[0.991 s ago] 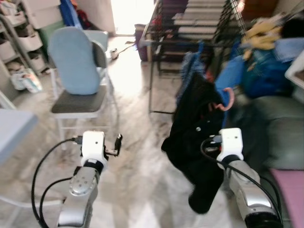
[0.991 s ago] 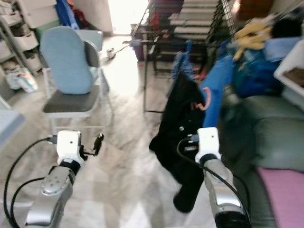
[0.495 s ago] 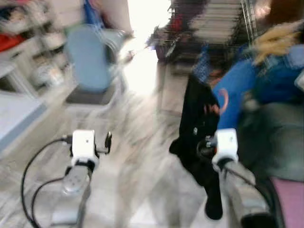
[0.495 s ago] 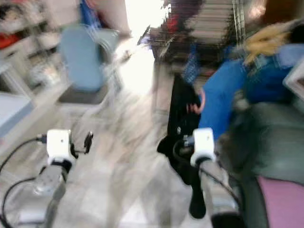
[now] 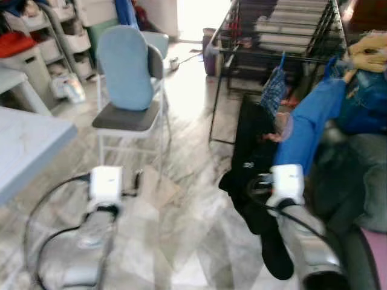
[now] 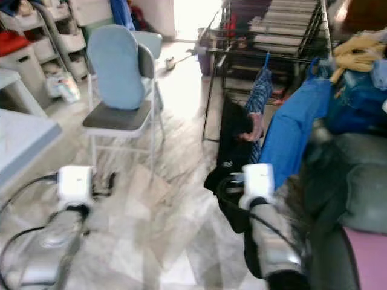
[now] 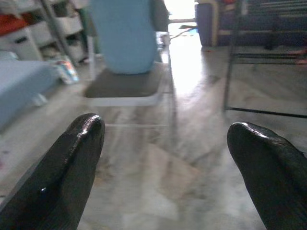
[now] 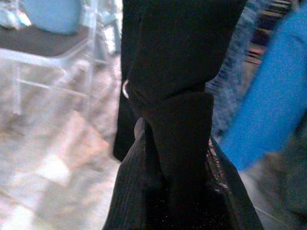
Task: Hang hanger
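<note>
Right claw (image 8: pixel 175 158) clamped on the soft, limp black garment (image 5: pixel 251 151) draped ahead of it on a pink hanger (image 5: pixel 284 128), probably best gripped at the stiff hook; left claw (image 7: pixel 168 163) spread wide, empty, well apart.

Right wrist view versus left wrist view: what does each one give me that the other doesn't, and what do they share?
The right wrist view has the black garment pinched between the right gripper fingers, with a blue garment hanging beside it. The left wrist view has the left gripper with its fingers spread wide and nothing between them, plus the drying rack legs ahead. Both take in the chair with the light blue back and the marble floor.
</note>
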Motion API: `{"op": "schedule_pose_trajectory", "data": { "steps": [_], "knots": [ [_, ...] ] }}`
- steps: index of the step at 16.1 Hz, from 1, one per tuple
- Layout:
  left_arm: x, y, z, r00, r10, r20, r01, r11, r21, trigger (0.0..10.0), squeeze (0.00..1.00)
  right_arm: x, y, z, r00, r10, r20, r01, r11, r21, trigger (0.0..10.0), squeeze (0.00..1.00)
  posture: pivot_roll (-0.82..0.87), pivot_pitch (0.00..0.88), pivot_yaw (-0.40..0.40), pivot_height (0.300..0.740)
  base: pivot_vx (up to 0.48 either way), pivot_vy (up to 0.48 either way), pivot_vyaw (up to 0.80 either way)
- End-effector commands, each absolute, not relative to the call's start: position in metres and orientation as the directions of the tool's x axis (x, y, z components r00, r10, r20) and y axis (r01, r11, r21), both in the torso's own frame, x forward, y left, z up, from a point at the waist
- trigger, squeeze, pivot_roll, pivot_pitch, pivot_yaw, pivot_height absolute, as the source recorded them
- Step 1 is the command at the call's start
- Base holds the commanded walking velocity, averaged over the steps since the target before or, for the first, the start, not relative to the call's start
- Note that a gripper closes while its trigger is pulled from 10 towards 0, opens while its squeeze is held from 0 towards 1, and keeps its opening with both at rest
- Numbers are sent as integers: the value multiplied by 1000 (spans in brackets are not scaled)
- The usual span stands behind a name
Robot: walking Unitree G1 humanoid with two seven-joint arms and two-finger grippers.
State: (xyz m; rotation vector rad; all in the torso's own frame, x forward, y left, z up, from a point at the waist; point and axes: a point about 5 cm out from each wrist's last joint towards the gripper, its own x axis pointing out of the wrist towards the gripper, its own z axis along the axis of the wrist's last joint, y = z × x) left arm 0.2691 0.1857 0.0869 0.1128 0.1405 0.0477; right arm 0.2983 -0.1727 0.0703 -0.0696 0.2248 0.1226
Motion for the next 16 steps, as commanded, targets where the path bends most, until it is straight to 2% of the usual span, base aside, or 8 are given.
{"op": "schedule_pose_trajectory", "data": {
  "steps": [1,4,10,14,16],
  "knots": [
    [270,182,89,990,53,-127,-38,992,119,10000,0,303,-177,86,982,104,-159,-117,990,-73,10000,0,-70,7,43,740,0,0,0],
    [271,180,90,992,44,-122,-29,992,120,10000,0,305,-176,90,983,108,-149,-120,990,-75,10000,0,-70,7,43,740,0,0,188],
    [272,177,93,993,28,-115,-11,989,149,10000,0,306,-166,97,980,159,-121,-165,985,-39,10000,0,-69,11,48,740,0,0,800],
    [272,180,91,992,32,-119,-10,984,176,10000,0,309,-139,121,958,284,-42,-283,959,37,10000,0,-70,12,51,740,0,0,800],
    [272,179,91,993,21,-119,1,984,181,10000,0,311,-140,121,958,285,-44,-283,958,35,10000,0,-66,11,49,740,0,0,800]
  ]
}}
